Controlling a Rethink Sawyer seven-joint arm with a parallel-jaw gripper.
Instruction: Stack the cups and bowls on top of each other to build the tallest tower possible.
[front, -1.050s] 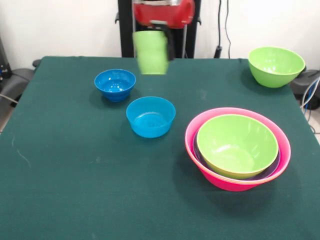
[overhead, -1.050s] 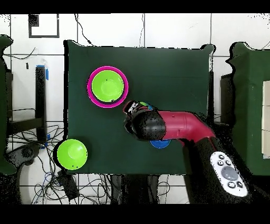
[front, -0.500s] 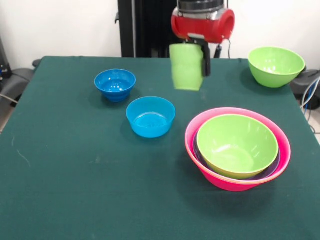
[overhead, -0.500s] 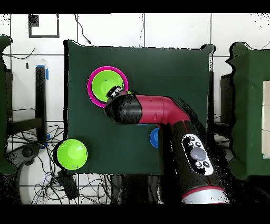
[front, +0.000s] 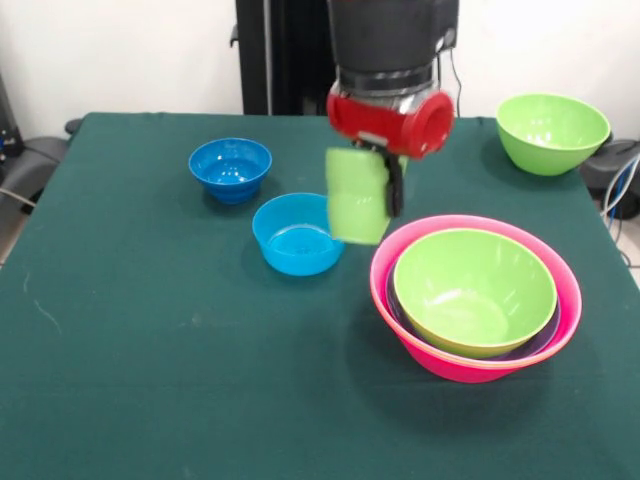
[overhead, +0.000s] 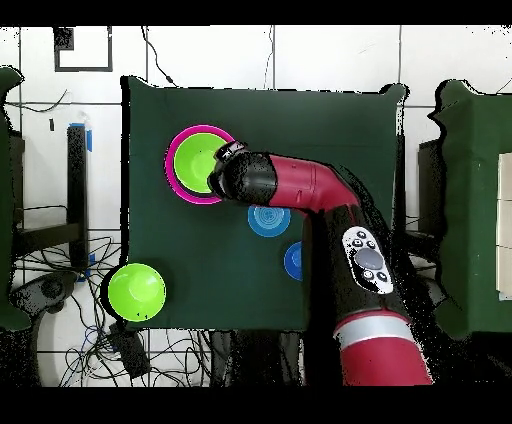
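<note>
Light-green cup (front: 357, 197) clamped in gripper (front: 372, 205), hanging above table (front: 150, 330) between blue bowl (front: 297, 235) and tower (front: 474, 296) with pink bowl outermost.

The green cup (front: 358, 196) in the gripper (front: 372, 190) looks like smooth plastic. Just beside it, the blue bowl (front: 298, 234) and the tower (front: 474, 296) are glossy plastic with bright highlights. Beneath lies the table (front: 150, 340), covered in matt green cloth. The arm (front: 390, 110) has a shiny red shell.
</note>
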